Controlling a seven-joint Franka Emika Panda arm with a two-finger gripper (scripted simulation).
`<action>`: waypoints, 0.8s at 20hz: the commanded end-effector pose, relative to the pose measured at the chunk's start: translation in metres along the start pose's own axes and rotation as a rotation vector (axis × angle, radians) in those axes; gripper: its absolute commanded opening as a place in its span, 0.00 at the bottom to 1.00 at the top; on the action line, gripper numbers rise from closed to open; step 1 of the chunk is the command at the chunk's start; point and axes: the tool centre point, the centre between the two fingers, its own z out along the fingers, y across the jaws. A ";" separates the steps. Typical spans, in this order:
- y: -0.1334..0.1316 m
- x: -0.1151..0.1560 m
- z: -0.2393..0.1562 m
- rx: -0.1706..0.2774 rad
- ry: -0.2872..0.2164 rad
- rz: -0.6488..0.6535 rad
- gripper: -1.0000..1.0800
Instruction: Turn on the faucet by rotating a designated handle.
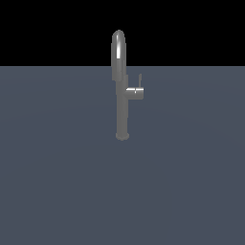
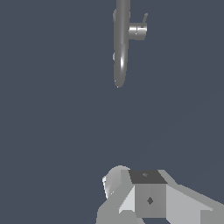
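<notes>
Faucet (image 1: 121, 103): standing upright on the bench (image 1: 57, 182), well apart from the tool (image 2: 146, 197). Handle (image 1: 135, 92): projecting sideways off the column, lever rod pointing up. Tool: showing only partly; spread or pressed together cannot be told.

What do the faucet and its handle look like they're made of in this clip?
The faucet looks like brushed grey metal, with a soft bright streak along the arched spout rather than a mirror reflection. The handle seems to be the same metal: its stub shows a pale highlight band, and the thin lever rod is a duller grey. As a simulator render, the look cannot settle the actual alloy.
</notes>
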 end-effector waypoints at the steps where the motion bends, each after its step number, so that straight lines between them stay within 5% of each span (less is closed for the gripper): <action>1: -0.001 0.008 0.000 0.022 -0.021 0.022 0.00; 16: -0.006 0.087 0.005 0.237 -0.220 0.236 0.00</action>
